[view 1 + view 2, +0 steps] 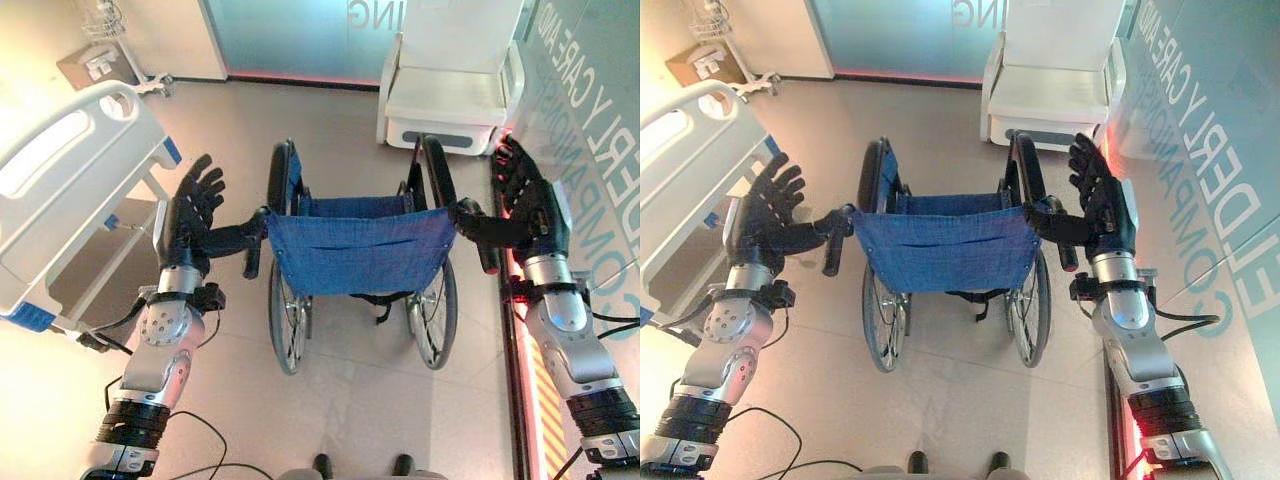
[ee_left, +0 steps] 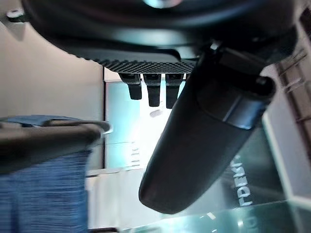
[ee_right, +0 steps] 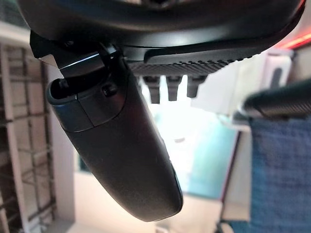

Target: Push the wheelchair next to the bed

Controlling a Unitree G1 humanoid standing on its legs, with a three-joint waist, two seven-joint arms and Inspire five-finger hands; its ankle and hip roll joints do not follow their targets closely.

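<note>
You see the wheelchair (image 1: 360, 250) on the beige tile floor (image 1: 350, 400), the bed (image 1: 70, 190) at its left, a white armchair (image 1: 450, 90) behind. Left robot hand (image 1: 195, 205) and right robot hand (image 1: 525, 195) have straight fingers beside its handles.

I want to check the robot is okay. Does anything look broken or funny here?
Nothing looks broken or spilled. The wheelchair stands upright on the floor, beside the bed. One small thing: the left robot hand and right robot hand are open, fingers straight, thumbs toward the push handles rather than wrapped round them.

Pale lettering (image 1: 1215, 190) on glass wall (image 1: 1160, 100)
</note>
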